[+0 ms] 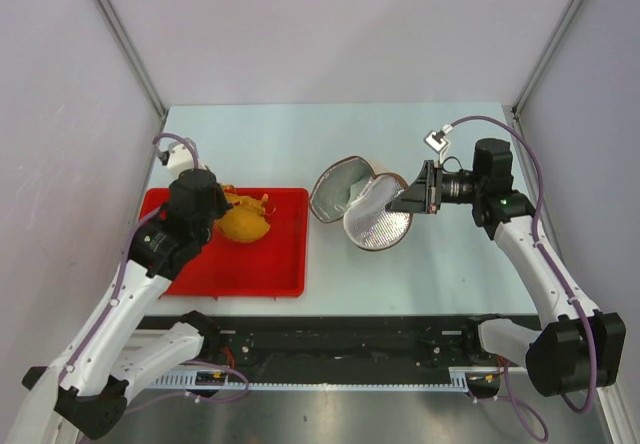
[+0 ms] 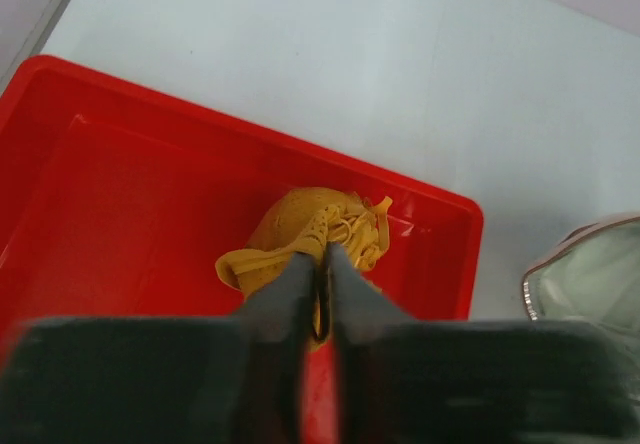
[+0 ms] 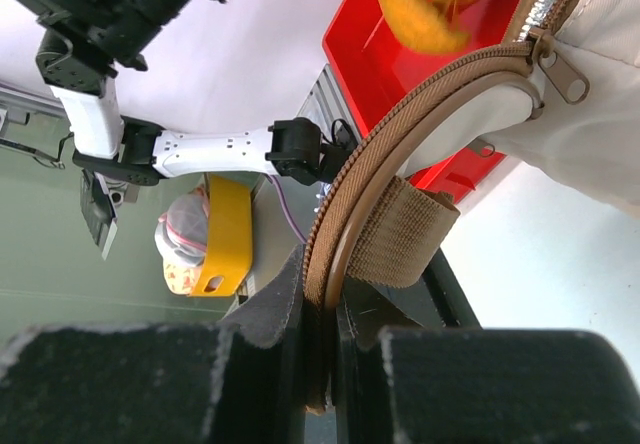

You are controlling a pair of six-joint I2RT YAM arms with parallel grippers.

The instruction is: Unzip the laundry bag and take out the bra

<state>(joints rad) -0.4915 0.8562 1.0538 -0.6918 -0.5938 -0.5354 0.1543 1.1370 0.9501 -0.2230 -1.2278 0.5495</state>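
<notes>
The bra is already out. It's a bunched wad held above the red tray, left of centre in the top view. The left gripper has its fingers pinched together on a fold of it, and the left wrist view shows a sliver of yellow right between them. The fabric is hanging, not resting on the tray floor.

The laundry bag is held up above the tabletop just right of centre, apart from the tray. It's unzipped, with one round face flipped open toward the upper left. The right gripper is clamped on its brown zip rim, next to the webbing loop, with the zipper pull dangling at the upper right of that wrist view.

My guess at what could go wrong:
- One of the bra's thin straps catches on a finger when the left gripper lets go, so lifting away drags the bra back out over the tray wall.
- Pulling the arm off before the fingers open does the same thing.
- The bag is held up by the right grip, so it may flop or roll once released.

Looks-wise, the bra is soft mustard-yellow fabric, crumpled, with pale straps curled on top. The bag is cream fabric, silver-lined and drum-shaped — it looks empty from above.
</notes>
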